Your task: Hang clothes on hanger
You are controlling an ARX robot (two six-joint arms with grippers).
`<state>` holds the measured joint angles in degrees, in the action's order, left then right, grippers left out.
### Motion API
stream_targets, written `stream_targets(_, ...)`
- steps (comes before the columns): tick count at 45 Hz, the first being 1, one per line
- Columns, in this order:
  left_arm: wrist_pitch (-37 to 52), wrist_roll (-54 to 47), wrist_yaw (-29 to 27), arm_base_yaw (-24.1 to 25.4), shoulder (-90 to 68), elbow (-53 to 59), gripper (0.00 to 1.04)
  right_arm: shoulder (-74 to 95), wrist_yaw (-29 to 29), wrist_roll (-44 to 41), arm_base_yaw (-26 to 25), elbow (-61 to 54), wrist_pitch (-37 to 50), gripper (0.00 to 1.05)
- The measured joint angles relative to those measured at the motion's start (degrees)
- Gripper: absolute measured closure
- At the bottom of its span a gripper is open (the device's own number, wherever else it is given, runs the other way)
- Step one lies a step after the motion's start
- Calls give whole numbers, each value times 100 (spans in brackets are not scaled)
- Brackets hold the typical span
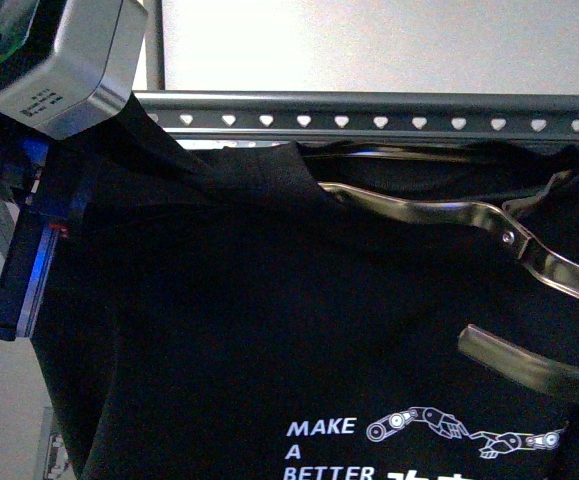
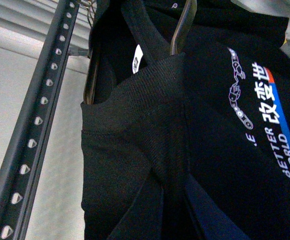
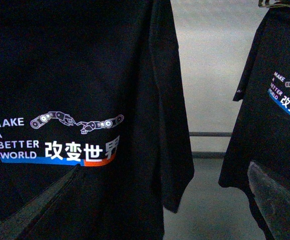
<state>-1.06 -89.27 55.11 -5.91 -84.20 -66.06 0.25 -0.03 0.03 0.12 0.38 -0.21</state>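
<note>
The black T-shirt [image 1: 269,320] with white "MAKE A BETTER" print hangs below the grey drying rack's rail [image 1: 369,105], which has a row of heart-shaped holes. A shiny metal bar [image 1: 409,205] lies along its neck. My left gripper [image 2: 167,200] is shut on a fold of the shirt [image 2: 134,130] beside the rail [image 2: 39,115]; in the front view its arm [image 1: 59,60] is at the upper left. My right gripper [image 1: 494,290] is open in front of the shirt's chest, touching nothing. In the right wrist view this gripper [image 3: 165,167] faces the print [image 3: 59,140].
A second black T-shirt [image 3: 275,100] with the same print hangs further along in the right wrist view, with a gap of grey floor and wall between the two shirts. A pale wall lies behind the rack.
</note>
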Motion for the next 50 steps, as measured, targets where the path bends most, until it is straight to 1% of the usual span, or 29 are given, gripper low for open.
stream_targets(8,2,-42,0,0,0,17,100,0,-4,0,0,0,0,7)
stream_targets(10,2,-44,0,0,0,15,100,72,-254,162,-70,28,-94,7)
stream_targets(11,2,-44,2,0,0,17,100,208,-750,334,-236,146,-341,7)
stream_targets(12,2,-44,2,0,0,17,100,321,-1016,533,-341,221,-485,7)
stream_targets(14,4,-46,-2,4,0,17,100,999,-2079,1016,-828,562,-868,7)
stream_targets(16,4,-46,-2,2,0,17,100,1799,-2909,1250,-1314,929,-835,7)
stream_targets(17,4,-46,0,-4,0,17,100,1993,-3060,1268,-1421,1027,-804,7)
stream_targets(18,4,-46,7,-15,0,17,100,2402,-3335,1268,-1624,1257,-719,7)
stream_targets(20,4,-46,11,-24,0,17,100,2968,-3571,1191,-1849,1633,-579,7)
stream_targets(22,4,-46,15,-26,0,17,100,3486,-3635,944,-1937,2013,-415,7)
stream_targets(26,4,-55,-2,4,0,17,100,4944,-3259,-437,-1858,3178,404,7)
stream_targets(27,4,-57,-2,11,2,17,100,5274,-3156,-1152,-1770,3423,767,7)
stream_targets(29,4,-59,-2,13,7,17,100,5619,-3318,-2122,-1666,3620,1283,7)
stream_targets(30,4,-61,-2,13,7,17,100,5818,-3639,-3010,-1620,3738,1471,7)
stream_targets(31,4,-61,-2,11,7,17,100,5930,-3847,-3646,-1589,3836,1381,7)
stream_targets(32,4,-61,-2,11,7,17,100,5982,-3932,-3807,-1572,3895,1292,7)
stream_targets(34,4,-61,-4,4,7,17,100,6179,-4092,-5211,-1458,4124,817,7)
stream_targets(36,4,-66,0,-4,7,20,100,6317,-4122,-6028,-1351,4271,581,7)
stream_targets(37,4,-66,2,-7,7,20,100,6408,-4109,-6579,-1272,4350,555,7)
stream_targets(38,4,-66,4,-7,9,20,100,6450,-4087,-6850,-1235,4391,544,7)
stream_targets(39,4,-68,4,-7,11,20,100,6531,-4039,-7340,-1156,4487,505,7)
stream_targets(40,4,-70,4,-7,11,20,100,6634,-3919,-8094,-1036,4645,461,7)
stream_targets(43,4,-76,-2,-4,11,20,100,6776,-3770,-8786,-833,4911,442,7)
stream_targets(45,4,-79,-7,-4,11,20,100,6872,-3676,-9099,-688,5121,417,7)
stream_targets(47,4,-76,-7,-4,11,20,100,6985,-3576,-9320,-538,5348,417,7)
stream_targets(50,4,-79,-2,-4,11,20,100,7152,-3434,-9398,-387,5591,420,7)
